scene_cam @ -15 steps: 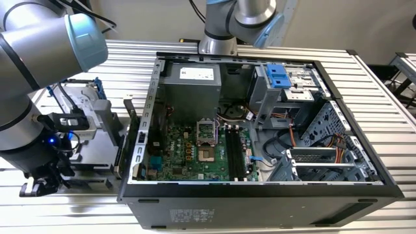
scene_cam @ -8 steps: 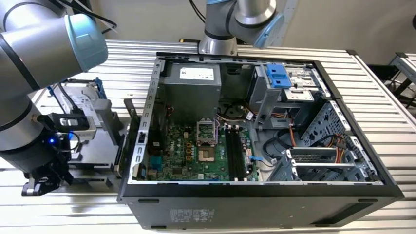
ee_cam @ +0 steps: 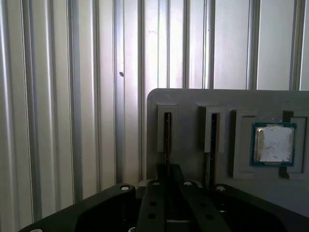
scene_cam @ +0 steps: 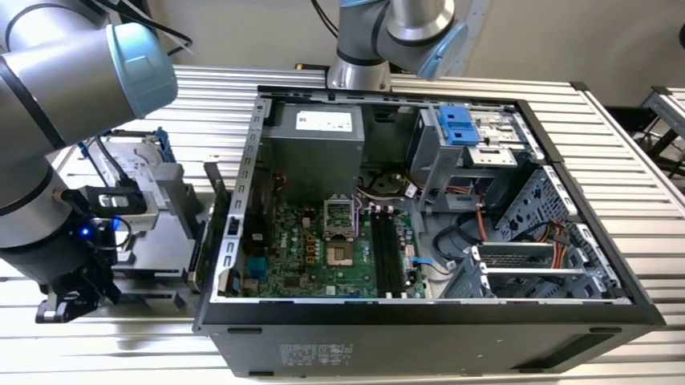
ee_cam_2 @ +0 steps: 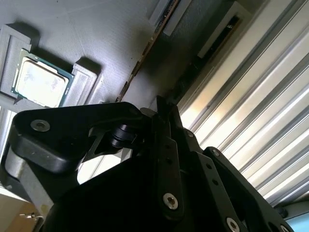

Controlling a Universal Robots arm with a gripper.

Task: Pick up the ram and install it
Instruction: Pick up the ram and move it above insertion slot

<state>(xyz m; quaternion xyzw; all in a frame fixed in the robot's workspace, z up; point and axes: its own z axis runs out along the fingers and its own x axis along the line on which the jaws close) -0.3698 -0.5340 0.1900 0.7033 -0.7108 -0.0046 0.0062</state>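
The ram [ee_cam: 167, 137] is a thin dark stick standing on edge in a slot of a grey holder [ee_cam: 193, 99]. In the second wrist view the ram [ee_cam_2: 145, 53] shows as a long brownish edge running up to my gripper [ee_cam_2: 161, 108]. In the first wrist view my gripper [ee_cam: 169, 170] sits right at the near end of that slot, in line with the stick. Whether it touches the stick is hidden. In the exterior view my arm [scene_cam: 64, 160] reaches down over the holder [scene_cam: 160, 233], to the left of the open computer case [scene_cam: 428, 321], whose black memory slots [scene_cam: 391, 257] lie on the green motherboard.
A square silver processor chip [ee_cam: 273, 143] lies in a pocket of the same holder, beside a second narrow slot [ee_cam: 212, 137]. A ribbed metal table [ee_cam: 72, 96] surrounds the holder. A second arm [scene_cam: 396, 40] stands behind the case. Cables and drive cages fill the case's right side.
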